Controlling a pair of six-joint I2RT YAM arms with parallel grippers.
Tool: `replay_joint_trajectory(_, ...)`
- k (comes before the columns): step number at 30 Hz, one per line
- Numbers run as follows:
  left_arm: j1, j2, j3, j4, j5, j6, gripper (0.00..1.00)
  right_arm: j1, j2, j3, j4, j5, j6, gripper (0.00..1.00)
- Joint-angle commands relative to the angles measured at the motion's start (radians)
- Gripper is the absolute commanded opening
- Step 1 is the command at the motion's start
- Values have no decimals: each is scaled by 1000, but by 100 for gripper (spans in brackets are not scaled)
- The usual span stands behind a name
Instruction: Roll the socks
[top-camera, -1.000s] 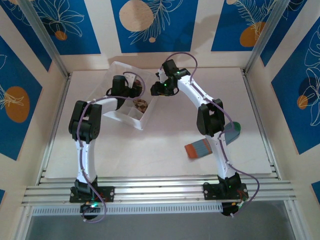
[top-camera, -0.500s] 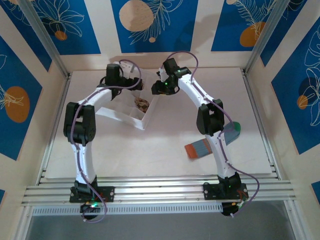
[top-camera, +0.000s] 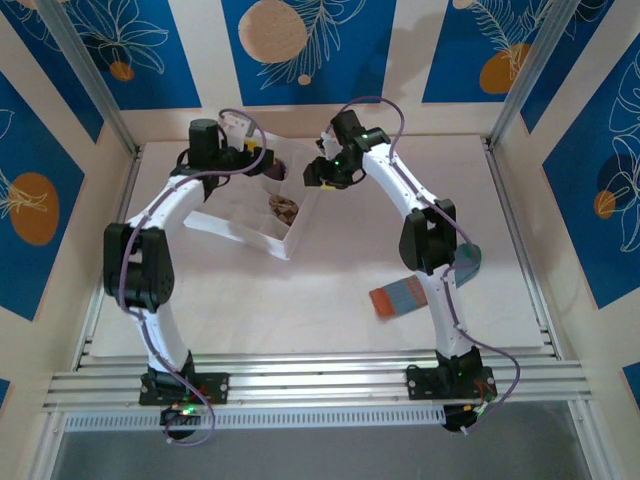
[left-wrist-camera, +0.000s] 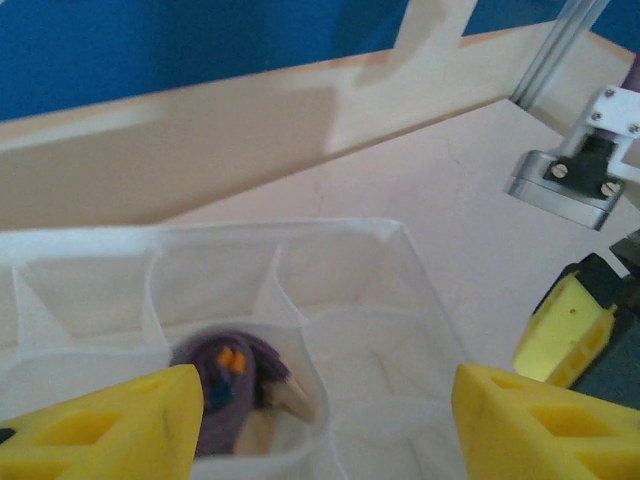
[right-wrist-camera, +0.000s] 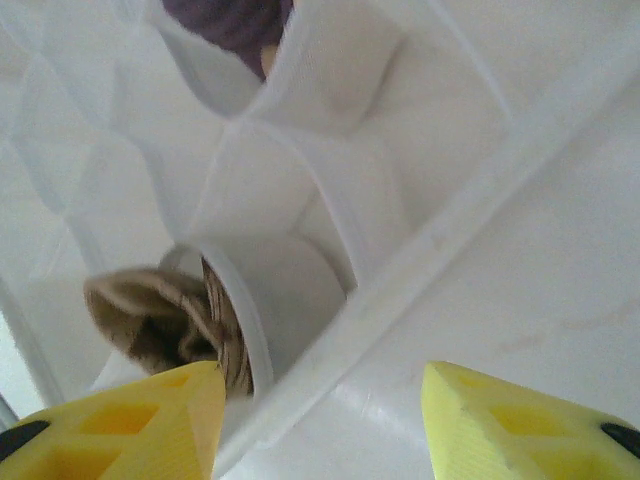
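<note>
Yellow-padded jaws of the left gripper (left-wrist-camera: 320, 430) stand spread and empty over the white fabric box (left-wrist-camera: 300, 226), above the rolled purple sock (left-wrist-camera: 230, 385) sitting in one cell. The right gripper (right-wrist-camera: 320, 420), likewise spread and empty, hovers at the box's rim beside the rolled brown sock (right-wrist-camera: 150, 315). Out on the table (top-camera: 330, 280), the blue-grey striped sock (top-camera: 400, 297) lies flat, not yet rolled. A finger could snag a soft divider, tipping the box or loosening a roll. The two grippers are near enough to bump.
</note>
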Motion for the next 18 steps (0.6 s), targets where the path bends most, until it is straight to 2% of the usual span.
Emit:
replay_joint_trajectory(1,-4,-97,-94,3,59,-29,63,-3,-166,-159,3,29,40,55)
replay_joint_trajectory(4,-30,-182,-181,-20,76,-46,58,-5,-297,-353,28,97,89,55)
replay_joint_trajectory(7,-101,-260,-263,-50,64,-36,57,-13,-434,-559,52,159,147,55)
replay_joint_trajectory(12,-299,-367,-350,-143,-39,59,56,-60,-624,-879,77,185,233,55)
replay_joint_trajectory(15,-425,-398,-412,-133,-104,56,55,-108,-715,-1033,81,195,251,55)
replay_joint_trajectory(18,-551,-375,-455,-96,-153,32,53,-199,-784,-1163,95,185,257,56)
